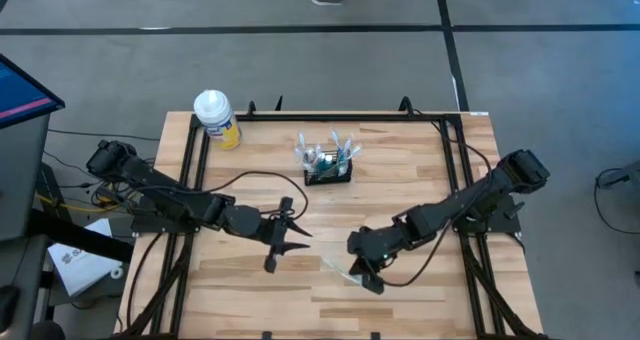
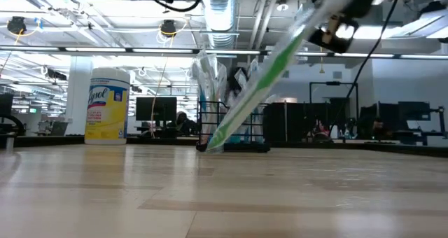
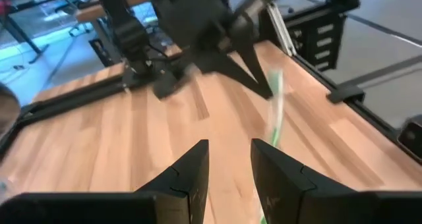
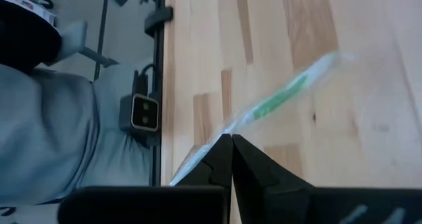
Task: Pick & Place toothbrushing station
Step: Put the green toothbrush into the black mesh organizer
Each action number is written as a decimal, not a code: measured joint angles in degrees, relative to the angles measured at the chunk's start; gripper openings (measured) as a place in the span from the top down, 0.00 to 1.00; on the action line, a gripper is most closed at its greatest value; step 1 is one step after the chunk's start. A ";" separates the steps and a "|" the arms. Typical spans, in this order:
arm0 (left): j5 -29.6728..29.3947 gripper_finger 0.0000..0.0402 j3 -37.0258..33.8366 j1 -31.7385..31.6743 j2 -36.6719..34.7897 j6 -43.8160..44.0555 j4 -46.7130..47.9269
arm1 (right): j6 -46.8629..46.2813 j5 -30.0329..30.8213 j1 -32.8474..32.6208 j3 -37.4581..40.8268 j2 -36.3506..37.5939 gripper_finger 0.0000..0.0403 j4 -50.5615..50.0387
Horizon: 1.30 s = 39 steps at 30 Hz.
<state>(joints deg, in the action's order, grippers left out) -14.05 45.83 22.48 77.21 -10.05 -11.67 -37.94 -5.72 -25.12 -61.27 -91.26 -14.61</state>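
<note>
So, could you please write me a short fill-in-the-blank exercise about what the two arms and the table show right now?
1. The right claw is shut on a wrapped green ____.
2. The left claw hovers with its fingers ____, holding nothing.
3. The black mesh holder stands near the table's ____ edge.
4. The yellow wipes canister has a ____ cap.

Missing words: toothbrush; open; far; white

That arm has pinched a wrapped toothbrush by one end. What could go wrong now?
The right gripper holds the wrapped toothbrush only by its end, so it may slip or swing. The black holder is already crowded, so it might snag on entry. The left gripper waits nearby with its fingers apart.
</note>
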 joint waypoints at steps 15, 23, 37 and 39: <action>5.98 0.73 -2.88 -0.05 1.79 3.48 -2.90 | 3.59 0.31 1.77 -2.43 0.02 1.00 -5.01; 6.00 0.73 -2.89 -0.07 1.79 3.48 -3.05 | -4.77 -0.38 -2.64 -1.05 -5.36 1.00 -5.36; 6.00 0.73 -2.89 -0.07 1.79 3.48 -3.16 | -10.47 -10.38 -4.12 -0.91 -14.16 0.96 -1.89; 6.00 0.73 -2.89 -0.07 1.79 3.50 -3.16 | -10.65 -10.38 -4.15 -0.92 -14.34 0.91 -1.84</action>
<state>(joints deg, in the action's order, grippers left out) -8.05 42.94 22.41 79.00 -6.55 -14.83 -48.59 -16.10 -29.28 -62.19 -105.60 -16.45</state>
